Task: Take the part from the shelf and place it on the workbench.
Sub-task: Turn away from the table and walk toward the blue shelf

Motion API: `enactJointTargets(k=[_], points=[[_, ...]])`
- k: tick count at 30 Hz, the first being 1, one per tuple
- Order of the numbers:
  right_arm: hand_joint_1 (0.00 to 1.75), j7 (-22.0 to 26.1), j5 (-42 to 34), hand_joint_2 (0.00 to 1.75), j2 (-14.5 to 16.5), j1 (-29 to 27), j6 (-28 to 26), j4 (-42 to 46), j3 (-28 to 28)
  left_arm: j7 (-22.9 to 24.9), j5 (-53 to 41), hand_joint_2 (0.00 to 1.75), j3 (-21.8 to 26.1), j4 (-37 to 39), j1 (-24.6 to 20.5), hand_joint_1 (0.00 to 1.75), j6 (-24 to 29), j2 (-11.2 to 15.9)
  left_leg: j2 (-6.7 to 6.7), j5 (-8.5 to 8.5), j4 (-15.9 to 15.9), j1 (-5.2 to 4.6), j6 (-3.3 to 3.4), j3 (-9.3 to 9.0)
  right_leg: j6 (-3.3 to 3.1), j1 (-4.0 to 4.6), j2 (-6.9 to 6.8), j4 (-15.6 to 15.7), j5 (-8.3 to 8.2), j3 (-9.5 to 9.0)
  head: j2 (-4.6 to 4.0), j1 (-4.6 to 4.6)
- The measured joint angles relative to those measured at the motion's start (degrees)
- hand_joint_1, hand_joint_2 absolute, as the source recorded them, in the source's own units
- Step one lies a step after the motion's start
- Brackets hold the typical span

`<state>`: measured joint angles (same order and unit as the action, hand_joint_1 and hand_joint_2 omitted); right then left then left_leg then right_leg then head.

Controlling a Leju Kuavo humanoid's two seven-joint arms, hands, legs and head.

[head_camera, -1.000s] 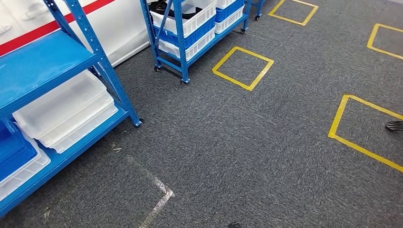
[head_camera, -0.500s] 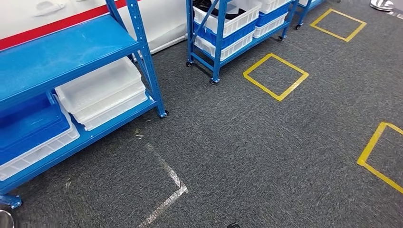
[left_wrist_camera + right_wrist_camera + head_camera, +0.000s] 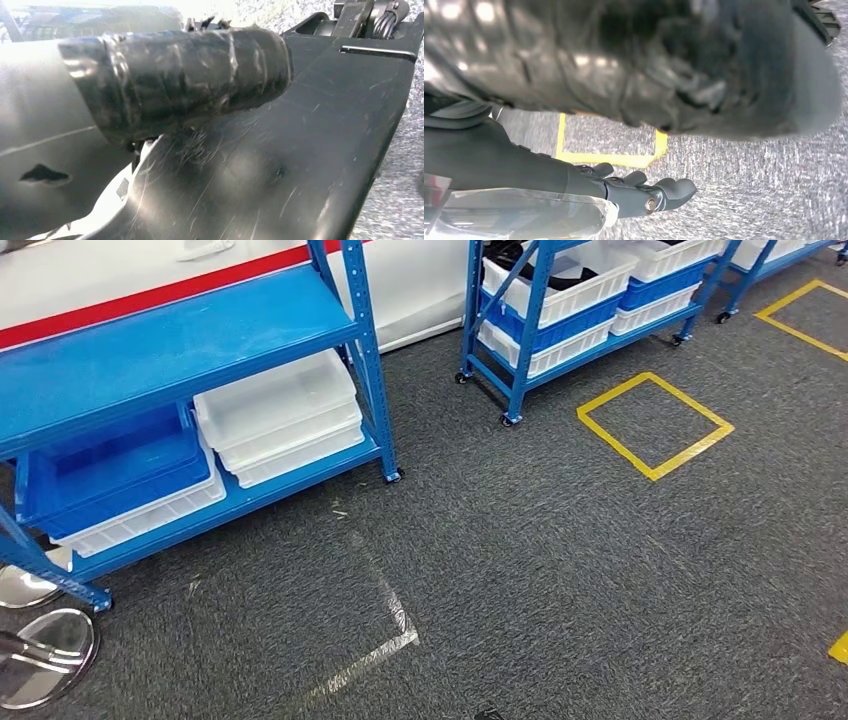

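Where the head view looks down: grey carpet floor point(image 3: 560, 570), with three blue racks along a white wall point(image 3: 420, 280).
Near shelf point(image 3: 180, 350): a stack of white bins point(image 3: 280, 415) on its lower level, beside a blue bin point(image 3: 110, 465) nested in a white one.
Far shelf point(image 3: 520, 360): on casters, loaded with white and blue bins.
Part: dark shapes point(image 3: 565, 268) lie in the top white bin of the far shelf. They may be the part, though they are too small to tell.
Floor marks: a yellow tape square point(image 3: 655, 425) just beside the far shelf, and a clear tape corner point(image 3: 385, 640) nearer the robot.
Left hand point(image 3: 175, 75): a dark wrapped thumb seen very close. I cannot tell the state of its fingers.
Right hand point(image 3: 574, 180): fingers point(image 3: 659, 192) stretched out, released, with carpet showing between them and the blurred thumb.
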<state>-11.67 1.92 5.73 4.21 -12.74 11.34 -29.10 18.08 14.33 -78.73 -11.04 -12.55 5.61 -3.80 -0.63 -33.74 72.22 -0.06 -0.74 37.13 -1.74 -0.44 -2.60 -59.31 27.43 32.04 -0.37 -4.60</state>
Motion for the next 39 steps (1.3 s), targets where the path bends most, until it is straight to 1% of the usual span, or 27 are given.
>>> enactJointTargets(k=[1, 3, 5, 7, 8, 10, 12, 13, 14, 15, 16, 17, 19, 21, 23, 25, 26, 28, 29, 30, 31, 33, 34, 35, 36, 38, 39], points=[[0.0, 0.0, -0.1, 0.0, 0.0, 0.0, 0.0, 0.0, -0.1, 0.0, 0.0, 0.0, 0.0, 0.0, 0.2, 0.0, 0.0, 0.0, 0.25, 1.44, -2.0, -0.07, 0.3, -1.31, -0.04, 0.17, -0.72, 0.0, 0.02, -0.02, 0.0, 0.0], [0.0, 0.0, -0.5, 0.0, 0.0, 0.0, 0.0, 0.0, -0.3, 0.0, -0.3, 0.0, 0.0, 0.0, 0.8, 0.0, -0.3, 0.1, 2.46, 4.46, -9.1, -0.56, 1.2, -4.97, -0.03, 0.42, -1.84, 0.0, 0.04, -0.02, 0.0, 0.04], [0.0, 0.0, -1.1, 0.0, 0.0, 0.1, -0.2, 0.0, -0.3, 0.0, -1.0, 0.0, 0.0, 0.0, 1.1, 0.0, -0.6, 0.2, 4.36, 5.21, -13.9, -1.23, 1.95, -6.88, 0.24, 0.57, -2.92, 0.0, -0.04, 0.26, 0.0, 0.03], [0.0, -0.2, -1.5, 0.0, 0.1, 0.1, -0.3, 0.0, -0.3, -0.1, -1.8, 0.0, -0.1, 0.0, 1.2, 0.0, -0.8, 0.3, 3.65, 5.15, -15.1, -1.5, 2.39, -6.86, 0.71, 0.59, -4.22, 0.0, -0.15, 0.35, 0.0, -0.04], [0.0, -0.6, -1.7, 0.0, 0.2, 0.1, -0.1, 0.0, -0.3, -0.1, -2.1, 0.0, -0.1, 0.0, 1.3, 0.0, -1.1, 0.2, 3.07, 5.49, -15.4, -1.38, 2.59, -7.0, 1.03, 0.48, -4.1, 0.0, -0.03, 0.29, 0.0, -0.02], [0.0, -2.0, -1.8, 0.0, 0.2, 0.3, 0.8, 0.0, -0.4, -0.1, -2.3, 0.0, -0.1, 0.0, 1.2, 0.0, -2.0, 0.2, 1.91, 6.13, -16.3, -0.94, 3.01, -7.59, 1.63, 0.3, -1.52, -2.4, 1.6, 1.1, 0.0, 0.1], [0.0, -3.1, -1.9, 0.0, 0.2, 0.3, 1.4, 0.0, -0.6, -0.1, -2.2, 0.0, -0.1, 0.0, 1.0, 0.0, -2.8, 0.1, 0.77, 6.43, -16.4, -0.69, 3.24, -7.73, 2.04, 0.13, 1.53, -8.9, 4.81, 4.18, 0.0, 0.39], [0.0, -3.3, -1.9, 0.0, 0.1, 0.2, 1.3, 0.0, -0.7, 0.0, -2.1, 0.0, -0.1, 0.0, 0.8, 0.0, -3.1, 0.0, 0.11, 6.47, -16.4, -0.66, 3.29, -7.67, 2.17, 0.08, 2.02, -12.5, 6.09, 5.99, 0.0, 0.52], [0.0, -3.1, -2.0, 0.0, 0.1, 0.0, 1.1, 0.0, -0.8, 0.0, -2.1, 0.0, -0.1, 0.0, 0.8, 0.0, -3.3, 0.0, -0.57, 6.47, -16.3, -0.65, 3.29, -7.65, 2.27, 0.01, 2.18, -14.9, 6.53, 7.35, 0.0, 0.54], [0.0, -2.7, -1.9, 0.0, 0.0, -0.1, 0.6, 0.0, -0.9, -0.1, -2.2, 0.0, -0.1, 0.0, 0.8, 0.0, -3.3, 0.0, -1.27, 6.42, -16.2, -0.62, 3.27, -7.68, 2.33, -0.04, 2.24, -15.6, 5.93, 7.96, 0.0, 0.54], [0.0, -2.2, -1.9, 0.0, 0.0, -0.1, 0.1, 0.0, -1.0, -0.4, -2.5, 0.0, -0.1, 0.0, 0.8, 0.0, -2.9, -0.1, -2.0, 6.3, -16.1, -0.56, 3.18, -7.78, 2.32, -0.11, 2.35, -13.6, 4.06, 7.36, 0.0, 0.55], [0.0, -1.8, -2.0, 0.0, 0.0, -0.1, -0.3, 0.0, -1.1, -0.8, -2.9, 0.0, -0.1, 0.0, 1.0, 0.0, -2.2, -0.1, -2.64, 6.08, -15.9, -0.46, 3.03, -7.93, 2.29, -0.19, 2.66, -9.9, 1.57, 5.95, 0.0, 0.55], [0.0, -1.2, -2.3, 0.0, 0.0, 0.1, -0.7, 0.0, -1.2, -1.9, -3.8, 0.0, -0.1, 0.0, 1.4, 0.0, -0.5, -0.2, -3.69, 5.45, -15.3, -0.35, 2.49, -7.94, 2.19, -0.41, 4.39, -2.7, -1.56, 2.84, 0.0, 0.55], [0.0, -1.2, -2.6, 0.0, 0.1, 0.2, -0.5, 0.0, -1.3, -2.6, -4.6, 0.0, -0.1, 0.0, 1.6, 0.0, 0.6, -0.2, -4.36, 5.12, -14.9, -0.21, 1.87, -7.52, 1.99, -0.35, 5.63, -0.5, -1.46, 1.76, 0.0, 0.57], [0.0, -1.7, -3.0, 0.0, 0.1, 0.2, -0.3, 0.0, -1.3, -2.9, -4.9, 0.0, -0.1, 0.0, 1.7, 0.0, 0.8, -0.3, -4.68, 4.92, -14.7, -0.06, 1.3, -7.19, 1.47, -0.25, 5.2, -0.3, -1.42, 1.64, 0.0, 0.59], [0.0, -2.6, -3.2, 0.0, 0.1, 0.2, 0.0, 0.0, -1.4, -3.1, -5.0, 0.0, -0.1, 0.0, 1.7, 0.0, 0.7, -0.2, -3.22, 3.59, -12.7, -0.12, 0.72, -6.28, 0.74, -0.39, 4.59, 0.0, -1.38, 1.42, 0.0, 0.42], [0.0, -3.2, -3.3, 0.0, 0.1, 0.2, 0.3, 0.0, -1.4, -3.1, -5.1, 0.0, -0.1, 0.0, 1.6, 0.0, 0.6, -0.2, -2.16, 2.25, -10.1, -0.14, 0.46, -5.15, 0.42, -0.42, 4.25, 0.1, -1.32, 1.29, 0.0, 0.31], [0.0, -4.7, -3.6, 0.0, 0.1, 0.2, 1.3, 0.0, -1.4, -3.4, -5.3, 0.87, -0.1, 0.0, 1.2, 0.0, 0.7, -0.2, -0.92, -0.93, -2.8, -0.19, 0.09, -1.76, 0.02, -0.24, 3.43, 0.1, -1.07, 1.09, 0.0, 0.18], [0.0, -5.3, -3.7, 0.0, 0.1, 0.1, 1.7, 0.0, -1.5, -3.5, -5.4, 1.31, -0.1, 0.0, 1.0, 0.0, 0.7, -0.1, -0.78, -1.78, 0.2, -0.19, 0.02, -0.48, -0.06, -0.13, 3.0, 0.0, -0.96, 0.97, 0.0, 0.2], [0.0, -5.8, -3.8, 0.0, 0.1, 0.1, 2.0, -0.1, -1.6, -3.7, -5.4, 1.75, -0.1, 0.0, 0.8, 0.0, 0.7, -0.1, -0.73, -1.69, 1.6, -0.19, 0.04, 0.1, -0.11, -0.02, 2.66, 0.0, -0.84, 0.84, 0.0, 0.21], [0.0, -6.0, -3.8, 0.0, 0.1, 0.1, 2.2, -0.1, -1.8, -3.8, -5.4, 1.75, -0.1, 0.0, 0.9, 0.0, 0.7, -0.1, -0.69, -0.37, 0.7, -0.2, 0.16, -0.37, -0.12, 0.06, 2.48, 0.0, -0.74, 0.69, 0.0, 0.21], [0.0, -6.3, -4.1, 0.0, 0.1, 0.1, 2.5, -0.1, -2.1, -4.0, -5.5, 1.75, -0.1, 0.0, 1.3, 0.0, 0.5, 0.0, -0.54, 3.96, -6.0, -0.29, 0.67, -3.27, -0.05, 0.16, 2.38, 0.0, -0.57, 0.37, 0.0, 0.19], [0.0, -6.3, -4.3, 0.0, 0.1, 0.2, 2.6, -0.1, -2.2, -4.1, -5.5, 1.75, -0.1, 0.0, 1.5, 0.0, 0.2, 0.1, -0.41, 5.53, -9.5, -0.48, 1.0, -4.66, 0.04, 0.25, 2.36, 0.0, -0.54, 0.32, 0.0, 0.25], [0.0, -6.4, -4.6, 0.0, 0.1, 0.2, 2.8, -0.1, -2.2, -4.1, -5.6, 1.75, -0.1, 0.0, 1.6, 0.0, -0.2, 0.1, -0.29, 6.15, -12.1, -0.67, 1.35, -5.74, 0.21, 0.29, 2.34, 0.0, -0.57, 0.46, 0.0, 0.26], [0.0, -6.4, -4.8, 0.0, 0.1, 0.3, 3.1, -0.1, -2.2, -4.0, -5.6, 1.75, -0.1, 0.0, 1.6, 0.0, -0.6, 0.1, -0.21, 5.99, -13.5, -0.85, 1.64, -6.21, 0.42, 0.33, 2.29, -0.1, -0.66, 0.73, 0.0, 0.3], [0.0, -6.4, -5.1, 0.0, 0.1, 0.3, 3.4, -0.1, -2.2, -3.8, -5.6, 1.75, -0.1, 0.0, 1.5, 0.0, -1.2, 0.1, -0.31, 5.6, -14.7, -0.91, 2.12, -6.62, 0.98, 0.37, 2.11, 0.0, -0.86, 1.12, 0.0, 0.29], [0.0, -6.4, -5.2, 0.0, 0.1, 0.2, 3.5, -0.1, -2.3, -3.7, -5.6, 1.31, -0.1, 0.0, 1.5, 0.0, -1.4, 0.1, -0.35, 5.76, -15.1, -0.74, 2.31, -6.81, 1.23, 0.35, 2.07, -0.2, -0.77, 1.24, 0.0, 0.33]])
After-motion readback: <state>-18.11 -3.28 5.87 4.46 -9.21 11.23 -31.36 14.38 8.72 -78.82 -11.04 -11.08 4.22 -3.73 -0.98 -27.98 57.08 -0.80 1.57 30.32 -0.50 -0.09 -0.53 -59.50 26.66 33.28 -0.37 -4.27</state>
